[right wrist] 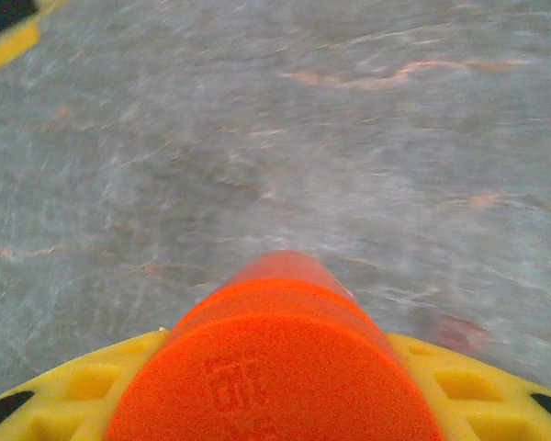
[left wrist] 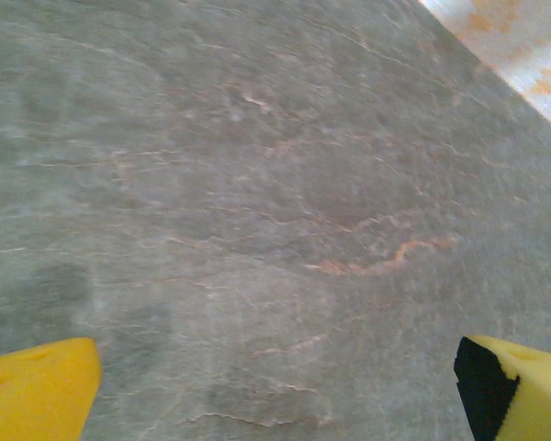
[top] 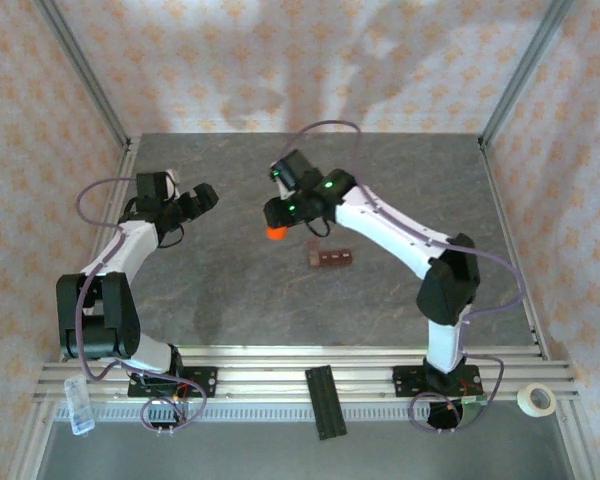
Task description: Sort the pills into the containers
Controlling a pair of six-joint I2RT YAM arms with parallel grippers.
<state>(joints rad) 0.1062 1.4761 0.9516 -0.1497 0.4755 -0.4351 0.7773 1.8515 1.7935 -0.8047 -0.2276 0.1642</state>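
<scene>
1. Gripping an orange pill bottle (right wrist: pixel 275 367), the right gripper (top: pixel 277 229) is clamped on it above the table (top: pixel 230 300), just left of and slightly farther back than the reddish-brown compartment strip (top: pixel 330 259).
2. The left gripper (left wrist: pixel 275 395) hangs over bare tabletop on the left, its yellow fingers (left wrist: pixel 37 390) spread wide with nothing between them.
3. No loose pills can be made out; presumably they are inside the bottle.
4. Risk: the strip looks small and light, so pouring from this offset could scatter pills across the table.
5. Risk: the round bottle may twist or slip between the 2 fingers if the left gripper pulls on it.
</scene>
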